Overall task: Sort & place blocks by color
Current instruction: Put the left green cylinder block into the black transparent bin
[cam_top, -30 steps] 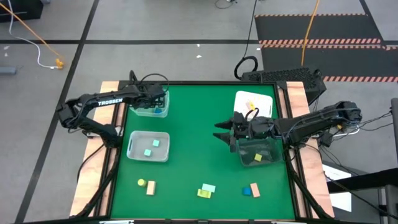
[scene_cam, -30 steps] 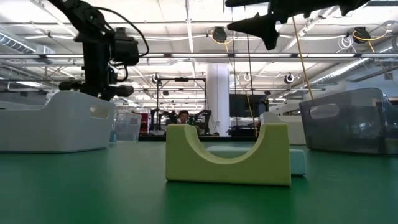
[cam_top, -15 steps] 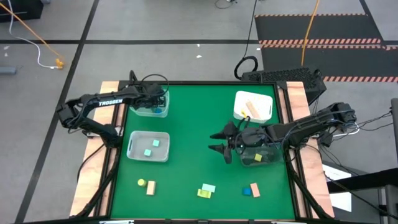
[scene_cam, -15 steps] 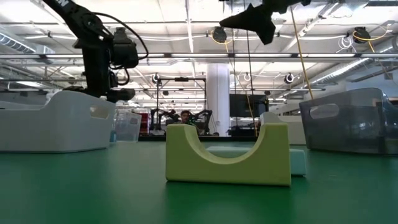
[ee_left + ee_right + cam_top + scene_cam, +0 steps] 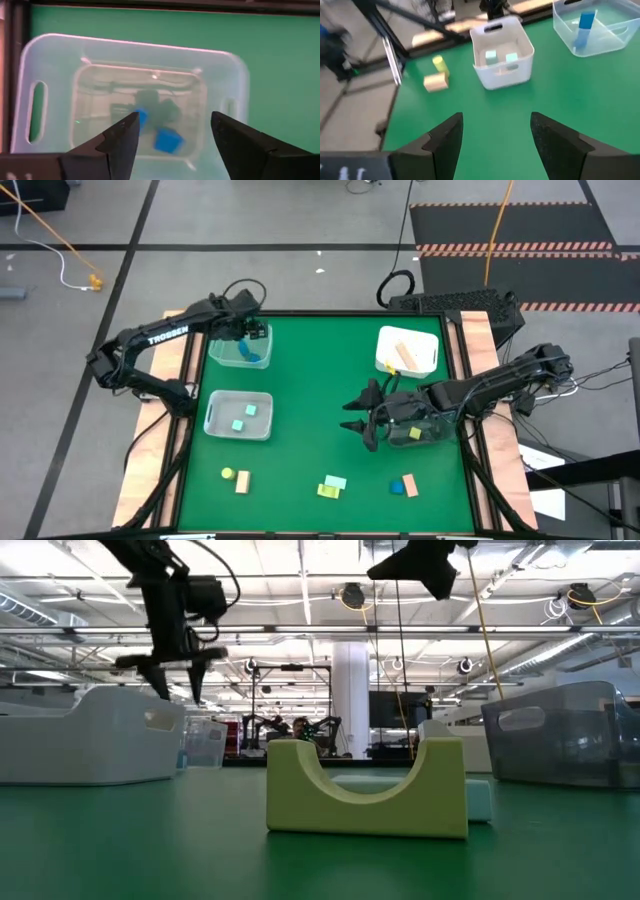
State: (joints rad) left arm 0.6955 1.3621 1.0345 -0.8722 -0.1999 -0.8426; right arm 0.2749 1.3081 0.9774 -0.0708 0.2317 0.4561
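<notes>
Left wrist view: blue blocks [image 5: 165, 140] below open left gripper [image 5: 172, 131].

the green counter [image 5: 310, 390] carried four trays: a clear tray [image 5: 240, 350] at its far left corner, a white tray [image 5: 238, 416] nearer than that, another white tray [image 5: 408, 350] and a dark tray [image 5: 414, 426] rightward. loose blocks [image 5: 335, 485] lay along the counter's near edge.

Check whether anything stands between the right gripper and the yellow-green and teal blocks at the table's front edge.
Nothing visible does. The right gripper, jaws open and empty, hangs above bare green table; the yellow-green block and teal block lie in the open, clear of every tray.
</notes>
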